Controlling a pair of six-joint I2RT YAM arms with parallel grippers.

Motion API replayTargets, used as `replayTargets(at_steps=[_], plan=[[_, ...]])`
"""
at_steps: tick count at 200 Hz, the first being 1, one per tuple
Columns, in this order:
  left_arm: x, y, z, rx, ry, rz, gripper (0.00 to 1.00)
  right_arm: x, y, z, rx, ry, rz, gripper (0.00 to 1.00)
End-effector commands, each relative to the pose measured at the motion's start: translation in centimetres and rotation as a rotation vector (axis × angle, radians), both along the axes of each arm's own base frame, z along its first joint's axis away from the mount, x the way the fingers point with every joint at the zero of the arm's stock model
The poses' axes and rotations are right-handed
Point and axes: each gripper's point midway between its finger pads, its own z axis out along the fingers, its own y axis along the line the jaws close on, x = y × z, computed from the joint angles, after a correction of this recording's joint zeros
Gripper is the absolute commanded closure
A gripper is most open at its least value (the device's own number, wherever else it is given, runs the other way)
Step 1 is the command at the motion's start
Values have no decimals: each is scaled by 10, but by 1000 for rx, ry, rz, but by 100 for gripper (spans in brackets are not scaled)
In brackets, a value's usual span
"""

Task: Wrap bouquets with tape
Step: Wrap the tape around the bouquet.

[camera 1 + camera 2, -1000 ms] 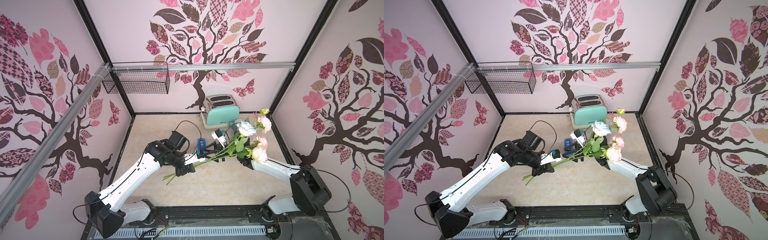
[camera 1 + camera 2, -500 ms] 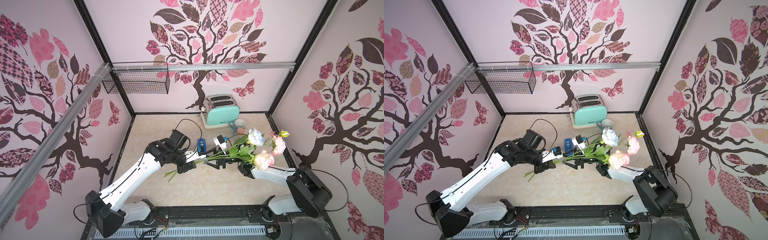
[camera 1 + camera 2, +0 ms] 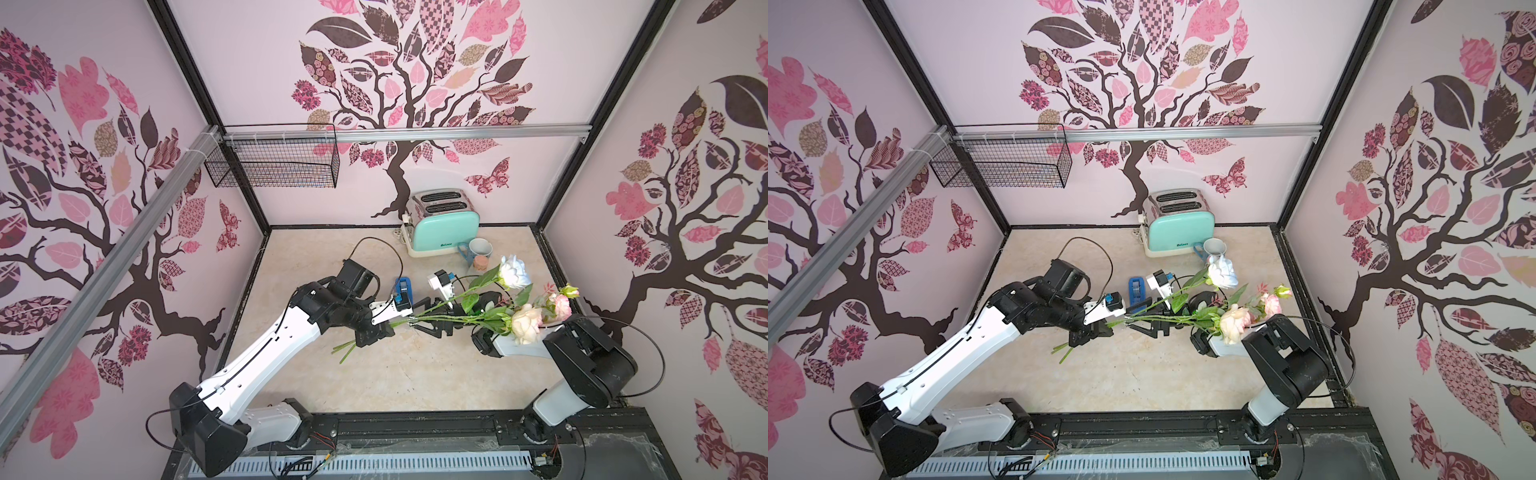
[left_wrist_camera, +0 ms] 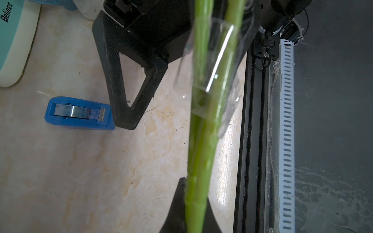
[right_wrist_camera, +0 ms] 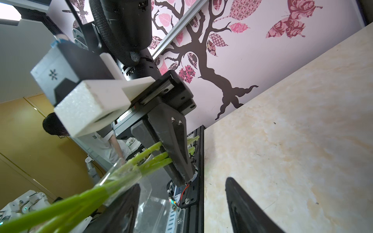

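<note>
"So, what has shifted over the worktop (image 3: 415,374)?"

"Mostly the bouquet (image 3: 490,318). A moment ago its blooms stood just in front of the toaster (image 3: 442,224). Now they have swung away from it, and the stems run almost level above the worktop."

"Who has it?"

"The left gripper (image 3: 380,332), clamped tight on the lower stems. The right gripper (image 3: 430,318) has spread its jaws and grips nothing. The stems only pass beside one finger."

"And the tape?"

"The tape dispenser (image 4: 78,113) stands on the worktop in front of the toaster. A clear strip of tape (image 4: 220,66) already clings round the stems, though part of it stands off them."

"Meaning?"

"I judge one wrap laid and let go. The loose part probably wants pressing down."
</note>
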Motion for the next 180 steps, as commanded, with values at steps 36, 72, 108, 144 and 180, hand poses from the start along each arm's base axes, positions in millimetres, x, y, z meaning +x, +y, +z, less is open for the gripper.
replayTargets(at_steps=[36, 72, 108, 144, 180], plan=[[-7, 1, -17, 33, 101, 2, 100, -24, -10, 46, 140, -173, 59, 23], [-9, -2, -18, 17, 110, -3, 100, -21, -7, 47, 146, -151, 51, 21], [-8, -4, -25, 24, 144, 6, 100, -5, -3, 45, 161, -71, -5, 20], [5, 1, -35, 79, 120, 65, 100, 2, 4, 45, 168, -19, -14, 17], [12, 1, -27, 66, 67, 81, 100, 15, 3, 42, 177, 35, -68, 13]])
